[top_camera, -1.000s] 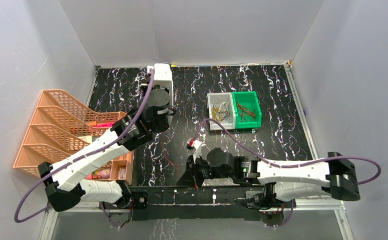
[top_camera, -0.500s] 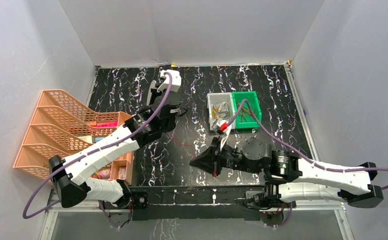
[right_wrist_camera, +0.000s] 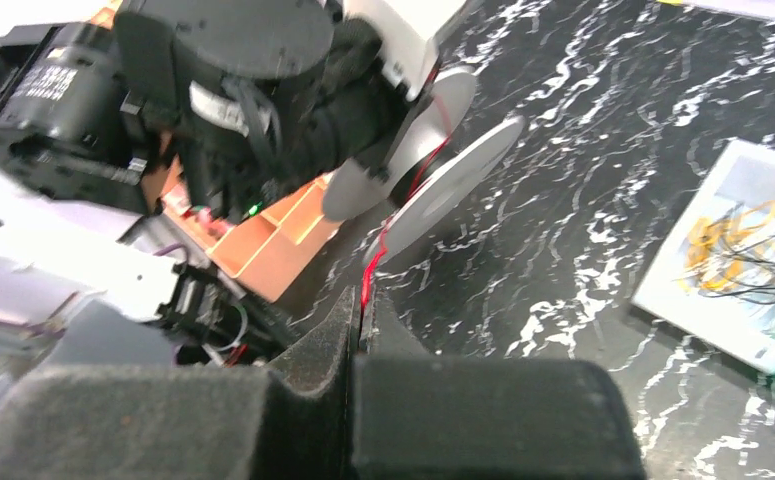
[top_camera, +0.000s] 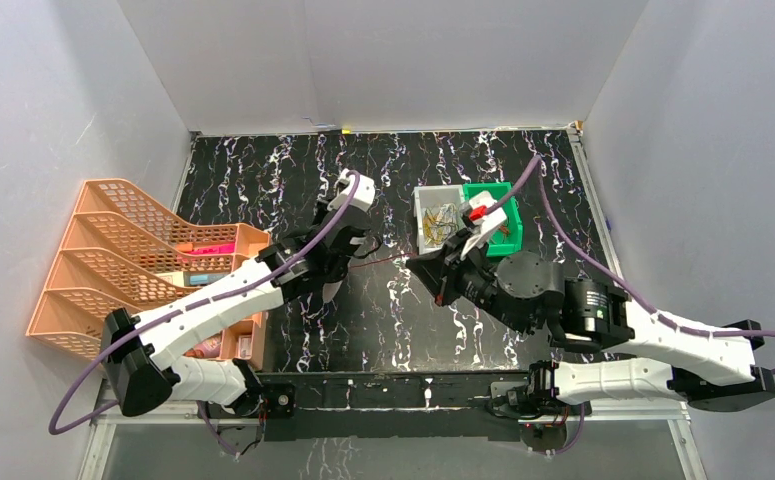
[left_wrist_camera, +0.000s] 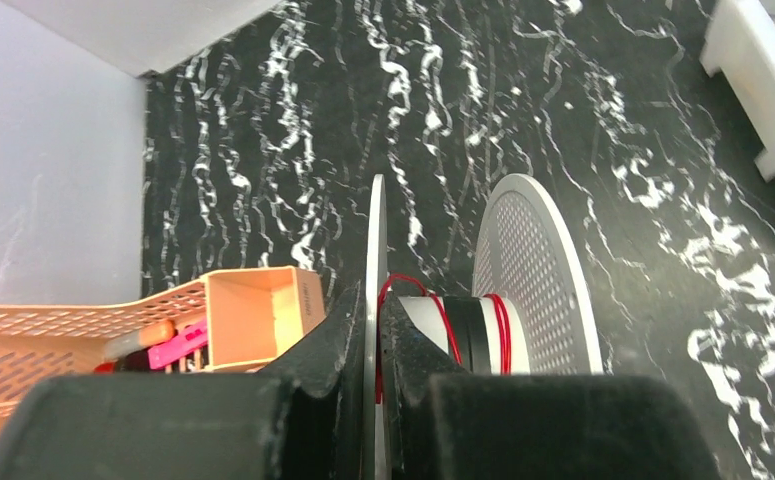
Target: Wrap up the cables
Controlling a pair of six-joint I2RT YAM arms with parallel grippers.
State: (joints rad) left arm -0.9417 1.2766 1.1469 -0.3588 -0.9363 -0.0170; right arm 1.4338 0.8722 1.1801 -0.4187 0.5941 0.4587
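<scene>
— Left gripper point(left_wrist_camera: 374, 330)?
— Clamped shut on one thin flange of the grey spool point(left_wrist_camera: 535, 280), which sits edge-on between the fingers. Holds it over the tabletop point(top_camera: 393, 160), near the middle and a little toward the left edge.
— And the cables point(left_wrist_camera: 498, 335)?
— Red, hair-thin. Wound in a few turns round the spool's core, between the two flanges. From there a single strand, nearly straight, across to the right gripper point(right_wrist_camera: 360, 315).
— State of that one?
— Closed, pinching the red strand right at the fingertips. Hovers just right of the spool, about mid-table, tips aimed toward the left edge.
— Anything else around?
— Orange rack point(top_camera: 113, 225) along the left edge, well apart from the strand. White bin point(top_camera: 419, 220) and green bin point(top_camera: 513, 228) side by side toward the far edge, right of centre. Yellowish wires in the white one, reddish-brown ones in the green. Right arm's wrist partly over the green bin in the overhead view.
</scene>
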